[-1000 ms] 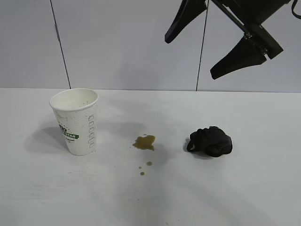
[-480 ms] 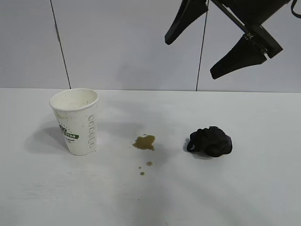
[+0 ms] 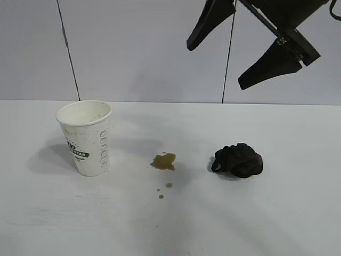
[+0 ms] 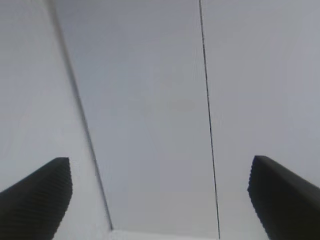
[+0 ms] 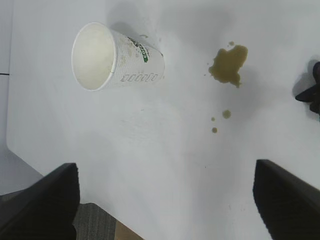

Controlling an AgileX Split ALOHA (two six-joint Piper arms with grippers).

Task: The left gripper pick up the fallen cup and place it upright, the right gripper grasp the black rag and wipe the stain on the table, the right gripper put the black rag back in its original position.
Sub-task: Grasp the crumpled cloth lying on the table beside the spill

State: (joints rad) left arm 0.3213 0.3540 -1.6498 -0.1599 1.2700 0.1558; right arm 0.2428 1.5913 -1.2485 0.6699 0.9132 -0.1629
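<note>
The white cup [image 3: 88,138] with its green logo band stands upright on the left of the white table [image 3: 298,213]. The olive-brown stain [image 3: 163,161] lies mid-table with small droplets in front of it. To its right sits the bunched black rag [image 3: 239,160], untouched. My right gripper [image 3: 216,64] hangs high above the stain and the rag, open and empty. Its wrist view looks down past its open gripper [image 5: 165,172] on the cup [image 5: 117,57], the stain [image 5: 229,65] and an edge of the rag [image 5: 314,92]. My left gripper [image 4: 159,170] is open, faces the wall, and is outside the exterior view.
A grey panelled wall [image 3: 144,48] with dark vertical seams rises behind the table. The right wrist view shows a table edge with floor [image 5: 100,220] beyond it, on the cup's side.
</note>
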